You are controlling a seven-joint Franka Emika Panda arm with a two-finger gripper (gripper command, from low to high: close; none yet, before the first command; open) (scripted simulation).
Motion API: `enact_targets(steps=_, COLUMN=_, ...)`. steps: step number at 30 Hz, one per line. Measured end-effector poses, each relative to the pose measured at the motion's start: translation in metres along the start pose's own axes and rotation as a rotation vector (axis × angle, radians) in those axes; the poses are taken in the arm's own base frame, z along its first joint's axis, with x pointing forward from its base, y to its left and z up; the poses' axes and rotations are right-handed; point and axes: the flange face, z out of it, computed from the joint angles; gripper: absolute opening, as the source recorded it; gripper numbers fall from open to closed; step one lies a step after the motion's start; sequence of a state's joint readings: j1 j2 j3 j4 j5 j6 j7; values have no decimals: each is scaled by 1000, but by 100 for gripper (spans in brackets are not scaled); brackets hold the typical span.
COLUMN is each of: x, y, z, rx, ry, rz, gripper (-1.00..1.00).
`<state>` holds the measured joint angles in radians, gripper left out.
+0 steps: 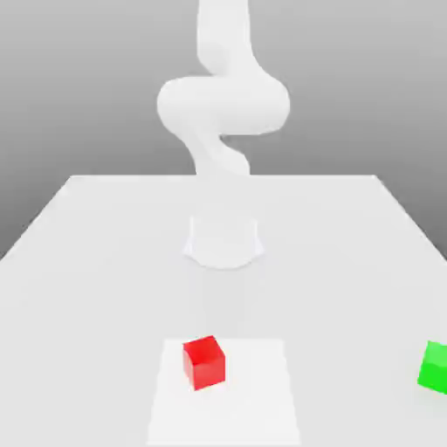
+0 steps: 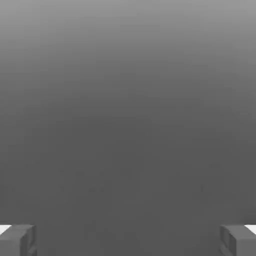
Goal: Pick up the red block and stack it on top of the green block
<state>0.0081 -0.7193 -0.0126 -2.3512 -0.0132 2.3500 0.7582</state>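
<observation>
A red block [image 1: 204,362] sits on the white table [image 1: 105,262], on a lighter square patch near the front. A green block [image 1: 434,367] rests at the exterior view's right edge, well apart from the red one. The white arm [image 1: 223,105] rises from its round base at the table's middle and bends upward out of the exterior view. In the hand view my gripper [image 2: 128,240] is open, its two grey fingertips [image 2: 17,240] far apart with nothing between them, facing a plain grey background.
The arm's round base [image 1: 224,242] stands behind the red block. The lighter square patch [image 1: 253,393] lies flat on the table near its front edge.
</observation>
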Motion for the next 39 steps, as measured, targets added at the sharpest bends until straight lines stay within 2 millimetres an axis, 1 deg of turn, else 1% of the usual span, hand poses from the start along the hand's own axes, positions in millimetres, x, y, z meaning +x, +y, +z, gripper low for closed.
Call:
enact_targets(steps=2, x=-8, y=11, z=54, rx=-55, ry=-56, rz=-43, gripper=0)
enact_targets(steps=4, x=-19, y=26, z=104, rx=-106, ry=-113, rz=-84, gripper=0)
enact_targets(steps=7, x=-42, y=55, z=171, rx=-175, ry=-201, rz=-144, gripper=0)
enact_targets(steps=9, x=-62, y=78, z=211, rx=-217, ry=-263, rz=-182, gripper=0)
enact_targets(steps=11, x=-84, y=102, z=246, rx=-256, ry=-327, rz=-219, gripper=0)
enact_targets(steps=13, x=-109, y=129, z=276, rx=-292, ry=-391, rz=-256, gripper=0)
enact_targets(steps=15, x=-135, y=157, z=302, rx=-324, ry=-458, rz=-291, gripper=0)
enact_targets(steps=17, x=-163, y=185, z=322, rx=-353, ry=-527, rz=-325, gripper=0)
enact_targets(steps=18, x=-178, y=200, z=331, rx=-367, ry=-562, rz=-340, gripper=0)
enact_targets(steps=20, x=-197, y=220, z=346, rx=-380, ry=-599, rz=-357, gripper=0)
enact_targets(steps=25, x=-224, y=245, z=383, rx=-384, ry=-611, rz=-364, gripper=0)
enact_targets(steps=26, x=-228, y=249, z=388, rx=-385, ry=-611, rz=-364, gripper=-100)
enact_targets(steps=31, x=-228, y=249, z=388, rx=-386, ry=-612, rz=-363, gripper=-100)
enact_targets(steps=32, x=-230, y=250, z=391, rx=-385, ry=-612, rz=-364, gripper=-100)
enact_targets(steps=33, x=-229, y=249, z=389, rx=-385, ry=-613, rz=-364, gripper=-100)
enact_targets(steps=35, x=-221, y=242, z=378, rx=-384, ry=-613, rz=-364, gripper=-100)
enact_targets(steps=39, x=-203, y=226, z=350, rx=-385, ry=-612, rz=-362, gripper=-100)
